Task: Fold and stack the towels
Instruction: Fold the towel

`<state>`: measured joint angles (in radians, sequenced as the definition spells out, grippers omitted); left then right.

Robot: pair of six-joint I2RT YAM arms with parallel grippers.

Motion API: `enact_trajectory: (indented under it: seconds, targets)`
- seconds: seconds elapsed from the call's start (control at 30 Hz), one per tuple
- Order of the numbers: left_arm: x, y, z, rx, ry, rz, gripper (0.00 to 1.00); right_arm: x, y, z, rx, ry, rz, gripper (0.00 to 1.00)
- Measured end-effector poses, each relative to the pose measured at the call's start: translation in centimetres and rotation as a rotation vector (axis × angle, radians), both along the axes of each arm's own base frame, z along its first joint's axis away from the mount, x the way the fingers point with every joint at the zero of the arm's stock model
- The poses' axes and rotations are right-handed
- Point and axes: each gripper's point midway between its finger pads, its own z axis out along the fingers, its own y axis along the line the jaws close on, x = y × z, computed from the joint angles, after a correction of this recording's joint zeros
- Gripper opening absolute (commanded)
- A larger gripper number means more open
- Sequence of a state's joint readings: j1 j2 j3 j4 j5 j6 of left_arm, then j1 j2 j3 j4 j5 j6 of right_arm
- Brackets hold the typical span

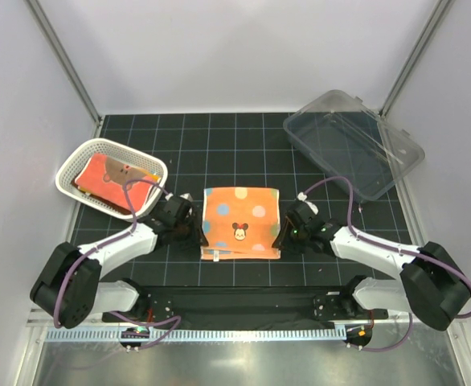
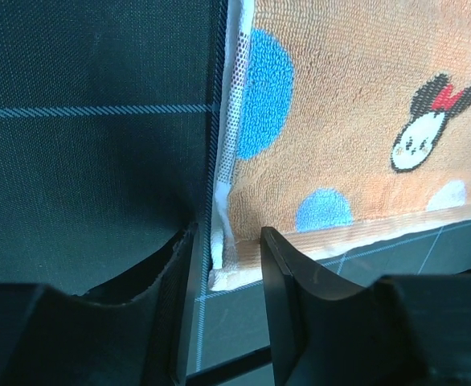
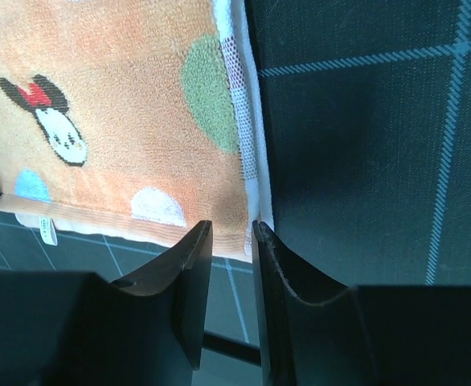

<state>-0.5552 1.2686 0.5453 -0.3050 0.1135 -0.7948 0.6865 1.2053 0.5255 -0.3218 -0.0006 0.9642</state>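
The spotted towel lies flat in the middle of the bench, between my two arms. It is folded to nearly a square, so I can't pick out a long axis. Its sides run square to the grid lines, and the cartoon mouse's head points away from the arm bases.

The left gripper sits at the near left corner. Its fingers are spread, and the white hem lies loose between them with bare bench showing in the gap. The right gripper is at the near right corner, with a narrow gap and the hem inside it. It is not pinching yet.

The other towels lie in the basket at far left. The bin is at far right.
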Motion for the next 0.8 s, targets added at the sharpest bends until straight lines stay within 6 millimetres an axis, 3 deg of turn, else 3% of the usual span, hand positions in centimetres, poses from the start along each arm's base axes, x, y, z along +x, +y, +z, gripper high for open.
enact_trajectory:
  seconds: [0.3,0.4,0.57,0.67,0.8]
  targets:
    - [0.24,-0.18,0.01,-0.013,-0.01,0.01,0.3,0.21,-0.29,-0.94,-0.03,-0.007,-0.038,0.31]
    - [0.23,-0.19,-0.1,-0.012,-0.005,0.012,0.18,0.35,-0.37,-0.95,-0.034,-0.013,-0.043,0.26]
    - [0.21,-0.15,-0.19,-0.009,-0.003,0.012,0.0,0.51,-0.52,-0.96,-0.042,-0.021,-0.048,0.09]
    - [0.2,-0.16,-0.17,-0.009,-0.003,0.012,0.0,0.55,-0.56,-0.97,-0.045,-0.023,-0.048,0.01]
    - [0.19,-0.15,-0.14,-0.009,0.0,0.015,0.0,0.59,-0.6,-0.96,-0.047,-0.025,-0.048,0.01]
